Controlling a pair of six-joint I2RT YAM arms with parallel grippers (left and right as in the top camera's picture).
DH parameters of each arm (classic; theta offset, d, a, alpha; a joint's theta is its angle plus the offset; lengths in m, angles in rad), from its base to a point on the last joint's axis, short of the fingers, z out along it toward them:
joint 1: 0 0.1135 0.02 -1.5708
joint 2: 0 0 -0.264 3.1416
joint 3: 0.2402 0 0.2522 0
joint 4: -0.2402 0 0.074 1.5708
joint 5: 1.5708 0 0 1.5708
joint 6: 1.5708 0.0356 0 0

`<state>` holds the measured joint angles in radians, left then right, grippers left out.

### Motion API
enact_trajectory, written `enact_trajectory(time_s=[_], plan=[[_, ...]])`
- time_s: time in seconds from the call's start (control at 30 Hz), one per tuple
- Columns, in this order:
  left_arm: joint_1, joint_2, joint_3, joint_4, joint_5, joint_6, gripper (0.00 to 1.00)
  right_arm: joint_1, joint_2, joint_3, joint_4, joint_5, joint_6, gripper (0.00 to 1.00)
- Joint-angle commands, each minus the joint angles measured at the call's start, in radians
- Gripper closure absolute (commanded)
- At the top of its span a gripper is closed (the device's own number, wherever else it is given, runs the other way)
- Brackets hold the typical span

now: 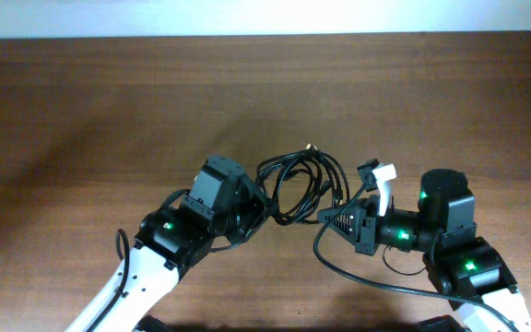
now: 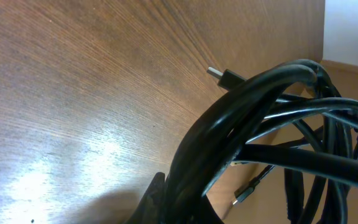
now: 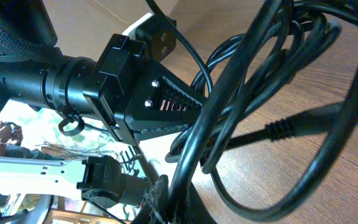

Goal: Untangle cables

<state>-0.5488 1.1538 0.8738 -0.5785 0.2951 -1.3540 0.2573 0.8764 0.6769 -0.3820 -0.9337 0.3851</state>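
The cables (image 1: pixel 298 183) are a bundle of thin black loops in the middle of the wooden table, between my two arms. My left gripper (image 1: pixel 258 208) is shut on the left side of the bundle; in the left wrist view several strands (image 2: pixel 241 118) run out of its jaws (image 2: pixel 182 205). A silver-tipped plug (image 2: pixel 221 75) sticks out past them, and a second plug (image 2: pixel 247 190) hangs lower. My right gripper (image 1: pixel 326 217) is shut on a strand at the bundle's right side. In the right wrist view that cable (image 3: pixel 229 106) rises from its jaws (image 3: pixel 166 202) amid the loops.
The wooden table (image 1: pixel 109 111) stretches wide to the left and back, with a pale wall edge along the top. A thicker black arm wire (image 1: pixel 358 275) curves through the air near my right arm. My left arm's black wrist (image 3: pixel 104 87) shows close in the right wrist view.
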Motion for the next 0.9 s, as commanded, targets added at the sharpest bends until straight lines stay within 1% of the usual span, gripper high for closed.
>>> enact_trajectory(time_s=[0.0, 0.17, 0.3, 0.4, 0.43, 0.53, 0.63, 0.73, 0.83, 0.87], plan=[[0.014, -0.002, 0.013, -0.019, -0.079, -0.048, 1.00, 0.004, -0.011, 0.010, 0.006, -0.050, -0.015, 0.96], [0.014, -0.002, 0.013, -0.045, -0.045, -0.048, 1.00, 0.004, -0.011, 0.010, 0.008, -0.024, -0.014, 0.96], [0.014, -0.002, 0.013, -0.060, -0.047, -0.048, 1.00, 0.004, -0.011, 0.010, 0.009, -0.019, -0.014, 0.96], [0.015, -0.002, 0.013, -0.036, -0.114, -0.049, 1.00, 0.004, -0.011, 0.010, 0.009, -0.016, -0.014, 0.96], [0.015, -0.002, 0.013, -0.013, -0.136, -0.089, 1.00, 0.004, -0.011, 0.010, 0.009, -0.016, -0.014, 0.96], [0.014, -0.002, 0.013, -0.014, -0.180, -0.242, 1.00, 0.004, -0.011, 0.010, 0.009, -0.016, -0.011, 0.96], [0.015, -0.002, 0.013, -0.090, -0.181, -0.377, 1.00, 0.004, -0.011, 0.010, 0.017, -0.016, -0.011, 0.96], [0.014, -0.002, 0.013, -0.099, -0.179, -0.431, 1.00, 0.004, -0.011, 0.010, 0.016, -0.016, -0.011, 0.96], [0.014, -0.002, 0.013, -0.097, -0.177, -0.433, 1.00, 0.004, -0.011, 0.010, 0.016, -0.006, -0.010, 0.96], [0.014, -0.002, 0.013, -0.095, -0.178, -0.433, 1.00, 0.004, -0.011, 0.010, 0.016, -0.004, -0.010, 0.94]])
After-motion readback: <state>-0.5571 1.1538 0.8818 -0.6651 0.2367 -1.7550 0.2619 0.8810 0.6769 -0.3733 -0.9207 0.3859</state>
